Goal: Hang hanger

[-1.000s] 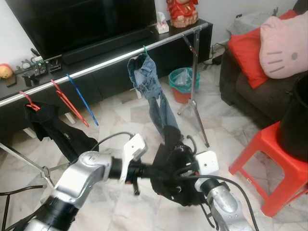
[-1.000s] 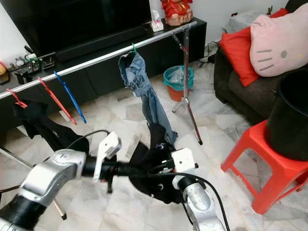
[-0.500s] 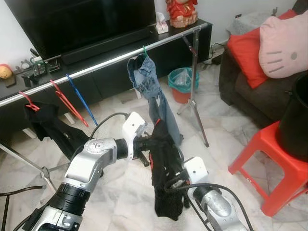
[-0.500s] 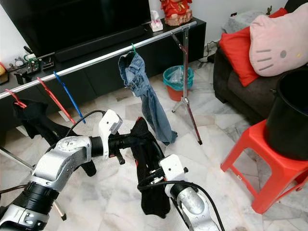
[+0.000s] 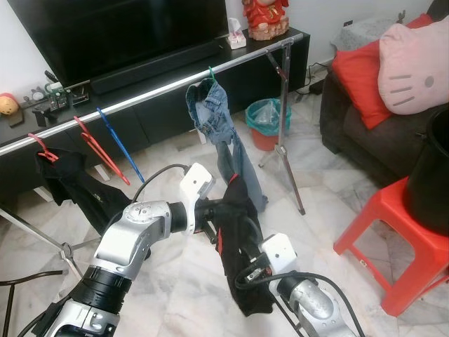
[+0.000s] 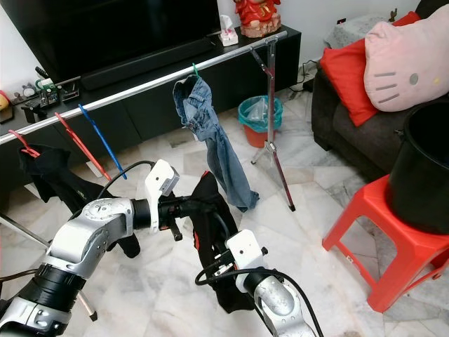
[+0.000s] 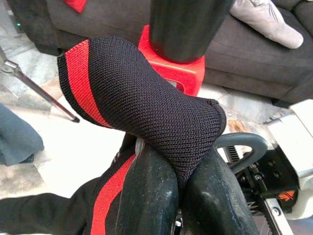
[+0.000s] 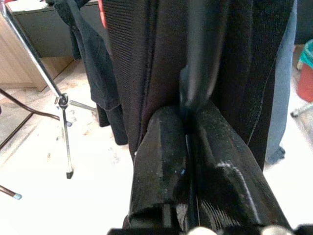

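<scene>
Black garment (image 5: 242,246) with red trim hanging in mid-air between both arms, well short of the rail (image 5: 161,88); dark hanger's curved part shows outside the cloth, at the right gripper. Left gripper (image 7: 181,183) pinched tight on the top fold, 2 fingers (image 7: 146,196) closed with fabric bunched over them. Right gripper (image 8: 188,147) clamped on the hanger, fingers nearly together around it. Behind: jeans (image 5: 221,133) on the rail, red hanger (image 5: 98,151), blue hanger (image 5: 119,144), red stool (image 5: 396,235) off to the right.

Silver arms (image 5: 133,235), white wrist blocks, black cables
</scene>
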`<state>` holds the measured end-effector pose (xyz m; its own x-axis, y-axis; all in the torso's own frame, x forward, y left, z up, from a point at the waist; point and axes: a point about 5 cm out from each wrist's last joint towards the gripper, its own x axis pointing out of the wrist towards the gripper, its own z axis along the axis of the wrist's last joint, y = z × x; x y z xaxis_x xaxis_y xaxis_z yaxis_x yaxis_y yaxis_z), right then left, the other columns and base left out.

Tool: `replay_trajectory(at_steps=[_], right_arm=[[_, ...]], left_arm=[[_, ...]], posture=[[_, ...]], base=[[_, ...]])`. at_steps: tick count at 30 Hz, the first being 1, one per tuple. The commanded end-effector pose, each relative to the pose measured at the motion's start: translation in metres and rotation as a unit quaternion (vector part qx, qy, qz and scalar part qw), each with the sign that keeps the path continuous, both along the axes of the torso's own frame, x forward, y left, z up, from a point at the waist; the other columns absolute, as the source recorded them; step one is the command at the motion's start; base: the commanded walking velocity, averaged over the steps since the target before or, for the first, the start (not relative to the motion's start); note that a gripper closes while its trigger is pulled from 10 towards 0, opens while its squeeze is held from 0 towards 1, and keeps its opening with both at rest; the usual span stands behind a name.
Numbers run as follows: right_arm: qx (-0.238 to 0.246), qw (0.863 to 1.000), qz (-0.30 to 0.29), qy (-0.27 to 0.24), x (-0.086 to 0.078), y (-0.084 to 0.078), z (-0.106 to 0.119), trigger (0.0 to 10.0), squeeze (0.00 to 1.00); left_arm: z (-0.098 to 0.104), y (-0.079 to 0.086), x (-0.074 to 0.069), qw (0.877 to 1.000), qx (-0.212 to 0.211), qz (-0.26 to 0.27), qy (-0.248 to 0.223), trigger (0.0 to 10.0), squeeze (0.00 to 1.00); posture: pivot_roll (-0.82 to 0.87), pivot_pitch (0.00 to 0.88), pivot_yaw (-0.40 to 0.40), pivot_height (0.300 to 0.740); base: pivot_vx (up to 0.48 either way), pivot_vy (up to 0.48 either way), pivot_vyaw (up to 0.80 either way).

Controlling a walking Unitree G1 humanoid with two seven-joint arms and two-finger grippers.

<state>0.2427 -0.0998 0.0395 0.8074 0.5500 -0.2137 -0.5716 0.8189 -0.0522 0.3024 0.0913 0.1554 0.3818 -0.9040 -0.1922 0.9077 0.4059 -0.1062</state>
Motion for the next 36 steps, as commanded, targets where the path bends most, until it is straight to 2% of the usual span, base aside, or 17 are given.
replay_trajectory(at_steps=[1,5,9,16,17,18,19,27,29,33,35,36], right_arm=[[0.031,0.999,0.012,-0.036,0.003,0.009,0.016,10.0,0.00],[0.055,0.997,0.020,-0.050,0.003,0.012,0.026,10.0,0.00],[0.076,0.994,0.031,-0.068,0.002,0.015,0.035,10.0,0.00],[0.075,0.995,0.032,-0.064,-0.001,0.012,0.033,10.0,0.00],[0.074,0.995,0.031,-0.064,-0.001,0.011,0.033,10.0,0.00],[0.074,0.995,0.029,-0.065,0.000,0.011,0.033,10.0,0.00],[0.075,0.995,0.028,-0.065,0.000,0.011,0.034,10.0,0.00],[0.074,0.995,0.031,-0.062,-0.001,0.011,0.033,10.0,0.00],[0.072,0.995,0.031,-0.061,-0.002,0.010,0.033,10.0,0.00],[0.070,0.995,0.030,-0.063,-0.001,0.010,0.033,10.0,0.00],[0.068,0.995,0.029,-0.064,-0.001,0.009,0.033,10.0,0.00],[0.067,0.995,0.028,-0.065,0.000,0.009,0.033,10.0,0.00]], left_arm=[[-0.002,0.001,-0.007,1.000,0.012,-0.025,0.007,10.0,0.00],[-0.008,0.002,-0.009,0.999,0.036,-0.035,0.002,10.0,0.00],[-0.021,0.003,-0.006,0.997,0.079,-0.011,0.008,10.0,0.00],[-0.021,0.001,-0.006,0.998,0.066,-0.010,0.014,10.0,0.00],[-0.021,0.001,-0.006,0.998,0.065,-0.012,0.014,10.0,0.34],[-0.022,0.001,-0.006,0.998,0.063,-0.013,0.018,10.0,0.55],[-0.023,0.001,-0.007,0.998,0.062,-0.012,0.021,10.0,0.63],[-0.025,0.004,0.001,0.998,0.042,0.032,0.040,10.0,0.63],[-0.021,0.003,0.000,0.999,0.029,0.024,0.038,10.0,0.70],[-0.017,0.002,-0.003,0.999,0.021,0.008,0.034,10.0,0.70],[-0.017,0.002,-0.003,0.999,0.020,0.008,0.034,10.0,0.65],[-0.017,0.002,-0.004,0.999,0.021,0.004,0.033,10.0,0.59]], posture=[[0.14,0.030,0.190,0.740],[0.14,0.029,0.193,0.740],[0.13,0.027,0.194,0.740],[0.13,0.023,0.193,0.740],[0.13,0.023,0.193,0.740],[0.13,0.022,0.193,0.740],[0.13,0.022,0.193,0.740],[0.13,0.029,0.191,0.740],[0.13,0.029,0.190,0.740],[0.13,0.031,0.189,0.740],[0.13,0.031,0.188,0.740],[0.13,0.030,0.187,0.740]], base=[[0.000,0.000,0.00],[0.000,0.000,0.00],[0.000,0.000,0.00],[0.000,0.000,0.00],[0.000,0.000,0.00],[0.000,0.000,0.00],[0.000,0.000,0.00],[0.000,0.000,0.00],[0.000,0.000,0.00],[0.000,0.000,0.00],[0.000,0.000,0.00],[0.000,0.000,0.00]])
